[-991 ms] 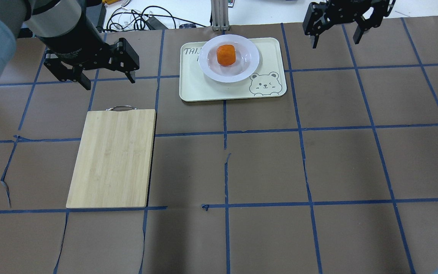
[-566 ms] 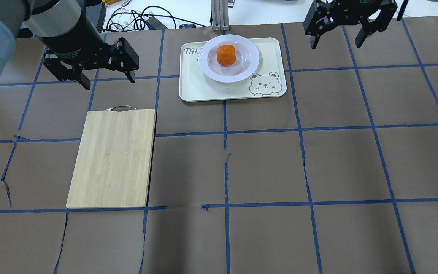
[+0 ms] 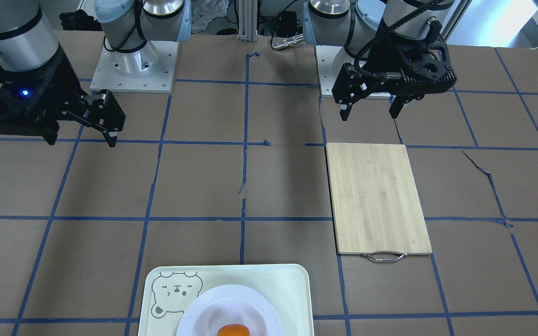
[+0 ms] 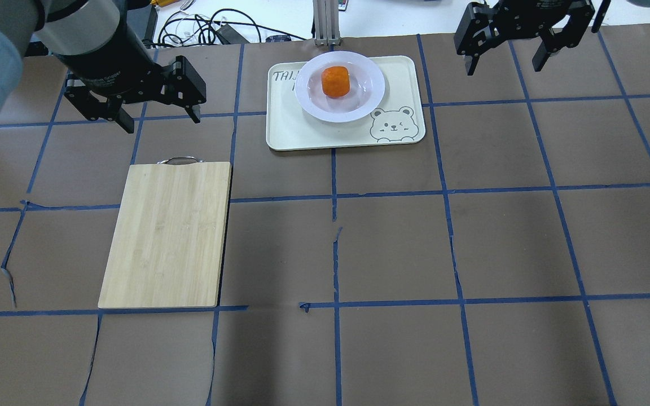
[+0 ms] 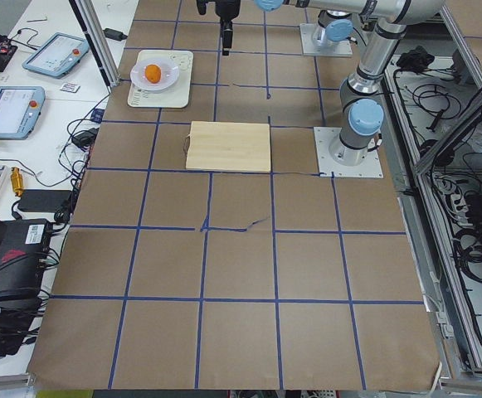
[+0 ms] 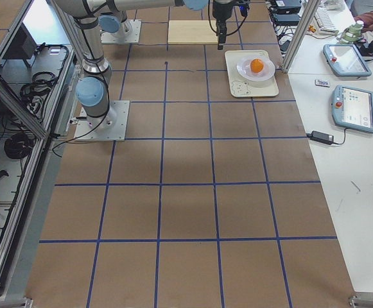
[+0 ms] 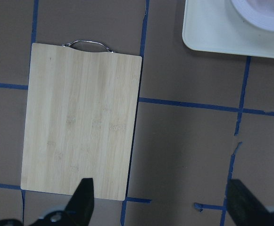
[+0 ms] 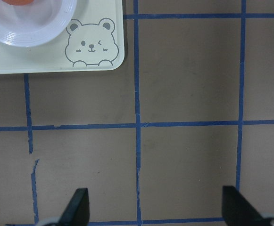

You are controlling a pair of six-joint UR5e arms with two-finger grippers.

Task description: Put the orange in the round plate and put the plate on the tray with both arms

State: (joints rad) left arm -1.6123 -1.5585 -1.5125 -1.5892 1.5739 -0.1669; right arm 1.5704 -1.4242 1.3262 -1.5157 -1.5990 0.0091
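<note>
orange (image 4: 336, 81): rough, slightly lumpy skin, dull sheen.
round plate (image 4: 359, 108): glossy white, smooth, fine ridges on the rim.
tray (image 4: 291, 127): smooth pale cream, soft sheen, plastic-looking.
cutting board (image 4: 167, 234): pale wood, visible grain, matt.
handle (image 4: 178, 160): shiny metal.
table cover (image 4: 398, 248): matt brown paper, blue tape lines broken in places.
arms (image 3: 14, 28): smooth silver metal.
left gripper (image 4: 163, 124), right gripper (image 4: 503, 69): matt black.

The small bright-orange fruit (image 4: 336, 81) sits in the glossy white round plate (image 4: 303, 90), which rests on the pale cream rectangular tray (image 4: 302, 135). The bamboo cutting board (image 4: 167, 234) lies to my left, nearer me, apart from the tray.
</note>
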